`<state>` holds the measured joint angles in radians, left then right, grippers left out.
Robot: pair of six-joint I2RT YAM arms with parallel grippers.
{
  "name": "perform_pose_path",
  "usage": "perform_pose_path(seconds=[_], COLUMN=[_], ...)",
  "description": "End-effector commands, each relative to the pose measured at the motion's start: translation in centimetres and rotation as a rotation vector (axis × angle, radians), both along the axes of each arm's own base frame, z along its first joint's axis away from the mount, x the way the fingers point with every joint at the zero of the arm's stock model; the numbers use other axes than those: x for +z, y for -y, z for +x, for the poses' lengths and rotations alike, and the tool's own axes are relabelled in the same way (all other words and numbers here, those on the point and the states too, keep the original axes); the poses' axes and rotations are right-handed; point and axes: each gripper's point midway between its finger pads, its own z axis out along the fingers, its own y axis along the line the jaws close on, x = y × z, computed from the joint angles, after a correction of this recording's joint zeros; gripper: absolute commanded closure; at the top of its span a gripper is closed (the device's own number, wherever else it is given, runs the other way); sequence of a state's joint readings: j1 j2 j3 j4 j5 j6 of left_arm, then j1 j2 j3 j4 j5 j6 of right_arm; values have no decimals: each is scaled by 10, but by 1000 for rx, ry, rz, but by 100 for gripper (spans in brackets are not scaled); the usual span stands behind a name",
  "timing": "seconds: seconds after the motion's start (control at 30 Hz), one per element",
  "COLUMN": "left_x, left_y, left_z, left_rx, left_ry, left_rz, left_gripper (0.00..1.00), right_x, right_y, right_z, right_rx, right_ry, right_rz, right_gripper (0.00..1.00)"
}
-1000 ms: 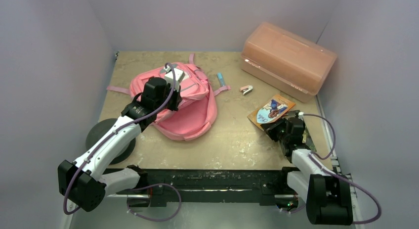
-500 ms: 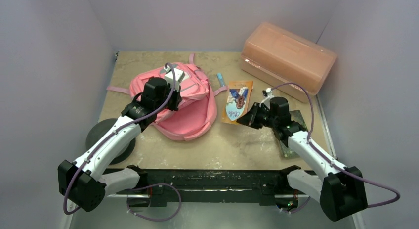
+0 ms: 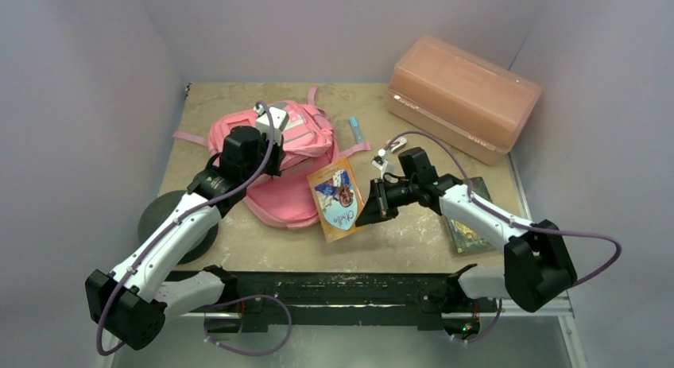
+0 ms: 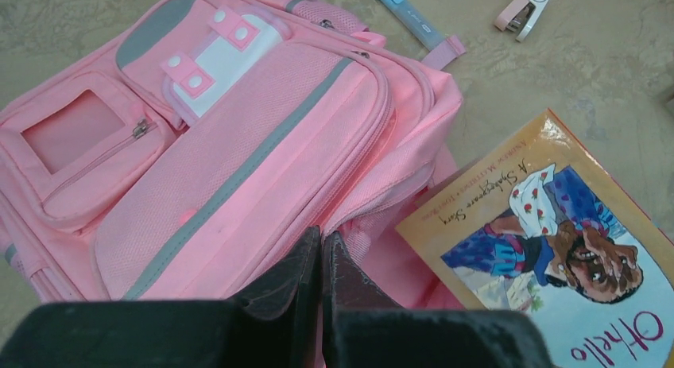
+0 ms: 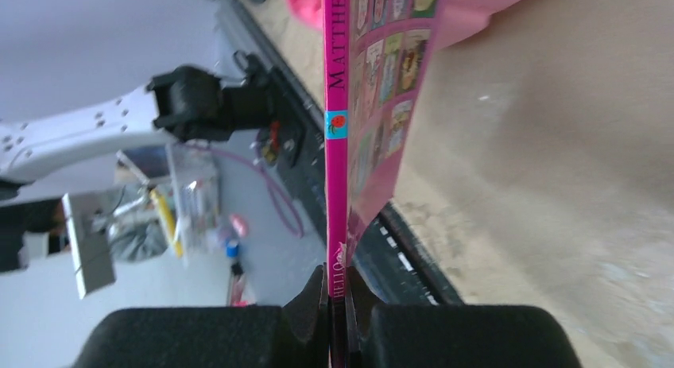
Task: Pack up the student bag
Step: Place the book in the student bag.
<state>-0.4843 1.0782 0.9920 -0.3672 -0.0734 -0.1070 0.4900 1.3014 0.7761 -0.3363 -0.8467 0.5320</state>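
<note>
The student bag (image 3: 300, 199), a soft pink backpack with grey-and-white patches, lies at the left centre of the table. My left gripper (image 3: 270, 160) is shut on the fabric edge of its main opening (image 4: 320, 242), and the bag's front pockets (image 4: 199, 106) show above it. My right gripper (image 3: 370, 210) is shut on the lower spine of a thin Othello book (image 3: 337, 199) and holds it tilted right beside the bag's opening. The book's cover shows in the left wrist view (image 4: 556, 257). Its pink spine runs up from my right fingers (image 5: 337, 300) in the right wrist view (image 5: 337, 106).
A rigid orange-pink plastic box (image 3: 463, 94) stands at the back right. A blue marker (image 3: 356, 129) and a small pink stapler (image 4: 522, 8) lie behind the book. Another book (image 3: 469, 231) lies at the right edge. A black disc (image 3: 157, 215) sits off the table's left side.
My right arm has swung left with the book, from the table's right side to the bag's opening. My left gripper has shifted slightly back and left, pulling the bag's top with it.
</note>
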Motion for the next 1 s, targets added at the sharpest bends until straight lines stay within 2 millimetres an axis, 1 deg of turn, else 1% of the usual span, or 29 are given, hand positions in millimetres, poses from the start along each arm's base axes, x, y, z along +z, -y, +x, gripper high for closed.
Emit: perform_pose_path(seconds=[0.0, 0.1, 0.17, 0.27, 0.4, 0.43, 0.47, 0.5, 0.57, 0.63, 0.73, 0.87, 0.97], left_x=[33, 35, 39, 44, 49, 50, 51, 52, 55, 58, 61, 61, 59], left_y=[-6, -4, -2, 0, -1, -1, -2, -2, -1, -2, -3, -3, 0], left_z=[10, 8, 7, 4, 3, 2, 2, 1, -1, -2, -4, -4, -4], left_rx=[33, 15, 2, -10, -13, -13, -13, -16, -22, -25, -25, -26, -34], left_ry=[132, 143, 158, 185, 203, 206, 210, 213, 224, 235, 251, 252, 240], left_rz=[-36, -45, -57, -74, -78, -78, -79, -82, -87, -93, -95, -95, -100], left_gripper=[100, 100, 100, 100, 100, 100, 100, 100, 100, 100, 100, 100, 100], right_x=[38, 55, 61, 63, 57, 51, 42, 38, 35, 32, 14, -2, -13], right_y=[-22, -31, -36, -46, -60, -63, -67, -70, -80, -93, -110, -130, -140], right_z=[-28, -28, -25, -21, -19, -17, -13, -9, 5, 22, 49, 82, 104], right_rx=[192, 217, 233, 275, 348, 355, 356, 362, 357, 330, 269, 210, 181], right_ry=[-45, -57, -90, -133, -199, -209, -240, -248, -231, -230, -232, -223, -207], right_rz=[176, 260, 298, 307, 283, 268, 250, 247, 254, 269, 237, 243, 241], right_gripper=[100, 100, 100, 100, 100, 100, 100, 100, 100, 100, 100, 100, 100])
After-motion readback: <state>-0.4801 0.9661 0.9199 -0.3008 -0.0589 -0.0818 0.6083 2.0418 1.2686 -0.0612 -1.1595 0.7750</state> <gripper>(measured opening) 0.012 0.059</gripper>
